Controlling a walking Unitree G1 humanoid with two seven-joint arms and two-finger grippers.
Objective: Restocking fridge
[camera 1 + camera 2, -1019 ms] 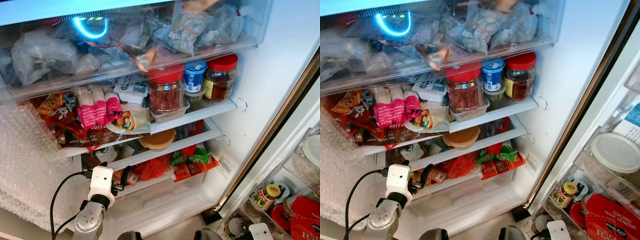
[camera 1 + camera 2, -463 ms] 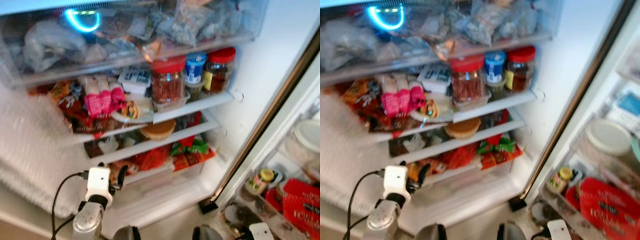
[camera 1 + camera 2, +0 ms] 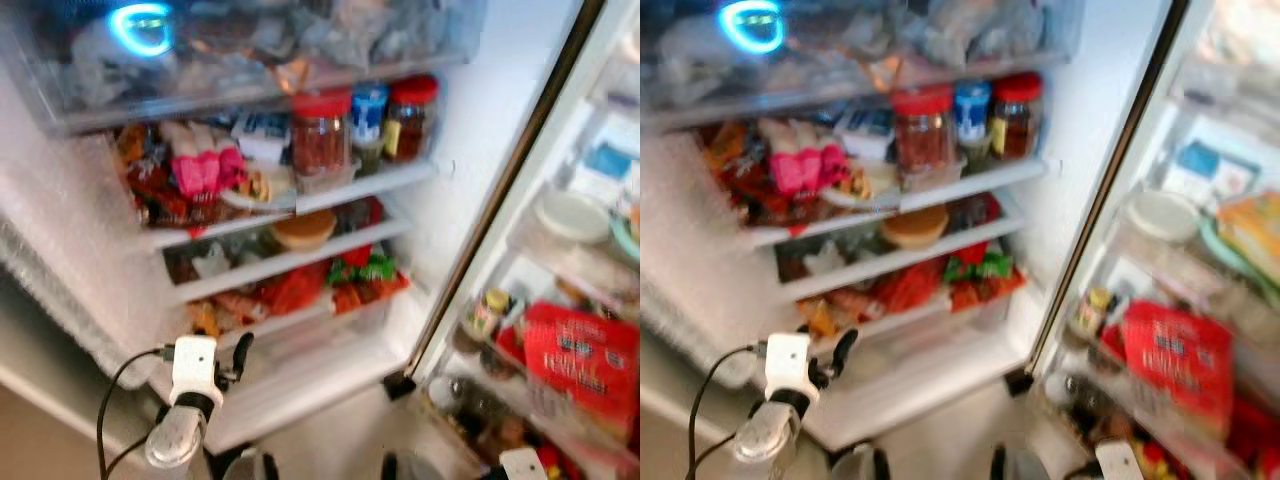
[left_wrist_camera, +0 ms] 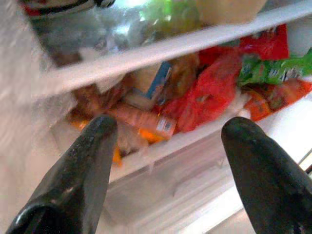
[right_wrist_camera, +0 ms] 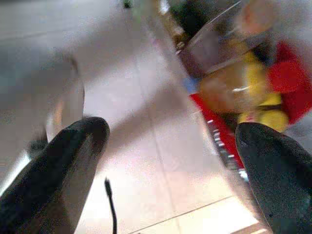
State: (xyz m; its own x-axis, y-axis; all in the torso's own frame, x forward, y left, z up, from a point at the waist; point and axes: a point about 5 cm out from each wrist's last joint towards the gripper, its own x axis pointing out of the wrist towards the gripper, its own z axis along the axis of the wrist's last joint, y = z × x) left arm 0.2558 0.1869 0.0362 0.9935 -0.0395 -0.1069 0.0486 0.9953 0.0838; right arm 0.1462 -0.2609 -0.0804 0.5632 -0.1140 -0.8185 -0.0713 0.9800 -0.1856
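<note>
The fridge stands open with packed shelves. Two red-lidded jars (image 3: 322,140) and a blue-lidded tub (image 3: 368,108) stand on the upper shelf (image 3: 400,178), beside pink packets (image 3: 200,170). A tan bowl (image 3: 303,228) sits one shelf down. Below it lie a red bag (image 4: 214,92), green packets (image 4: 273,73) and an orange packet (image 4: 146,122). My left gripper (image 4: 170,124) is open and holds nothing, low in front of that bottom shelf and the clear drawer (image 3: 330,340). My right gripper (image 5: 173,129) is open too, hanging over the floor by the door's lowest rack.
The open door on the right carries a red packet (image 3: 580,350), a small yellow-lidded jar (image 3: 487,308) and a white-lidded container (image 3: 570,215). Bubble wrap (image 3: 70,280) lines the fridge's left side. A black cable (image 3: 110,410) trails from my left wrist. Pale floor (image 5: 161,161) lies below.
The camera has swung to the right and pulled back, so more of the door rack shows and the picture is blurred. My left gripper stays open before the bottom shelf.
</note>
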